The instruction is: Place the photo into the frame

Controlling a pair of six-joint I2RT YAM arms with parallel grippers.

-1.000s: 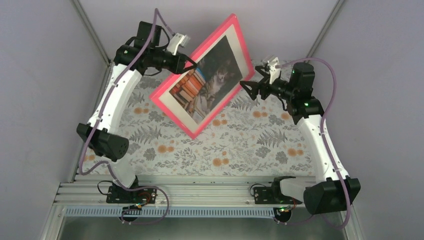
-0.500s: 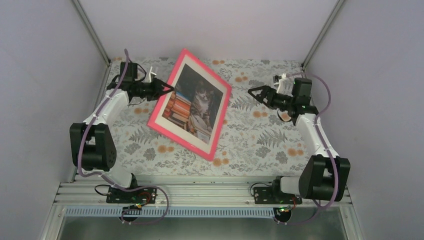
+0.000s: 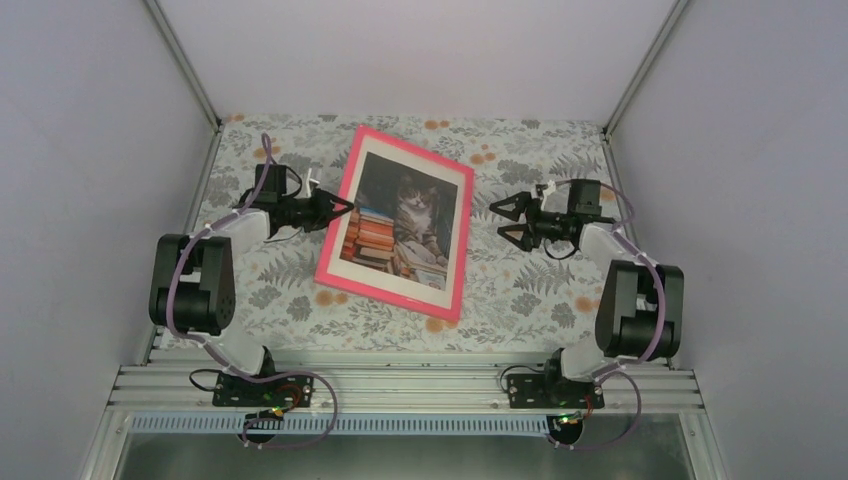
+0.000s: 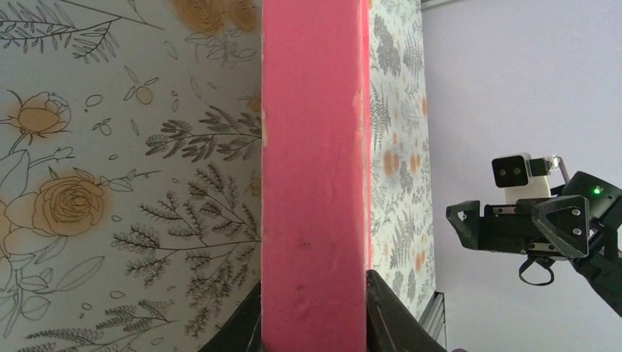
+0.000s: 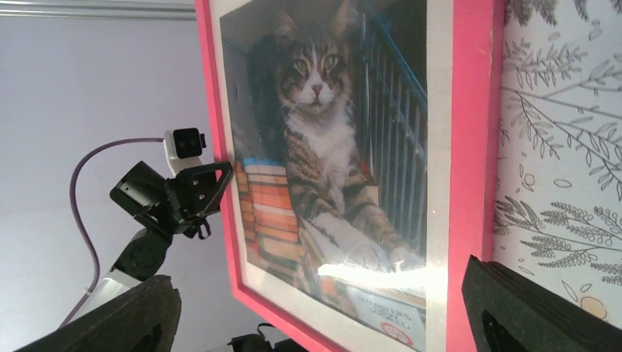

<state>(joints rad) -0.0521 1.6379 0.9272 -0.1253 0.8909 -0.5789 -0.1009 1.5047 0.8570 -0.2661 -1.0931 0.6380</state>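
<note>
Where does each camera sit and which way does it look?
Top external: above and behind the robot, looking down at the table; left arm and right arm show.
Left wrist: on the left gripper, facing the right gripper past the frame; own fingers clamp it.
Right wrist: on the right gripper, facing the photo and left gripper; own fingers spread.
Both wrist views share the frame.

One pink frame (image 3: 388, 298) and one cat photo (image 3: 405, 215) were counted. Two grippers were seen, the left gripper (image 3: 343, 207) and the right gripper (image 3: 500, 220). One floral tablecloth (image 3: 520, 290) was noted.
</note>
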